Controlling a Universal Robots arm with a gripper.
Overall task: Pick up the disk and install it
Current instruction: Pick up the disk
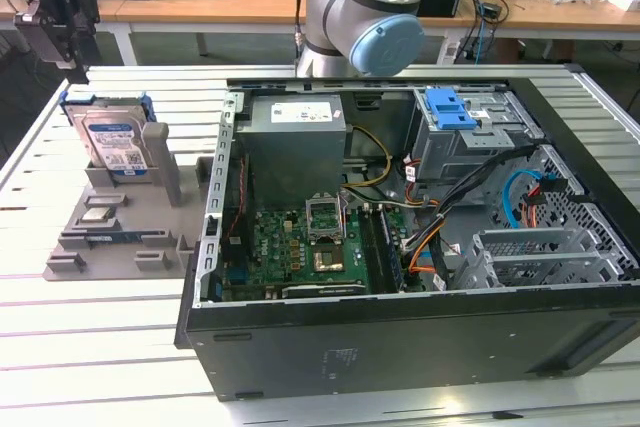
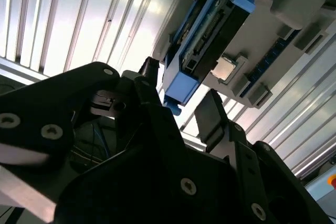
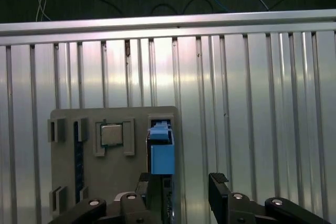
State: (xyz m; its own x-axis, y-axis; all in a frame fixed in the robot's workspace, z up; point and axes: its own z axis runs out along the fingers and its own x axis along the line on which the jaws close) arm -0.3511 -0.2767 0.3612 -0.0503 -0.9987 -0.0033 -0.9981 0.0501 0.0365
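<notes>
Above the grey holder (image 3: 115, 177), claw (image 3: 184, 182) spread wide, disk (image 3: 161, 156) upright just beyond its tips, untouched

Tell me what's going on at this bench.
A robot arm's gripper hovers just above the disk, jaws open and not gripping it. The disk stands on edge in a grey holder, beside the open computer case. It has not been lifted or installed.
</notes>
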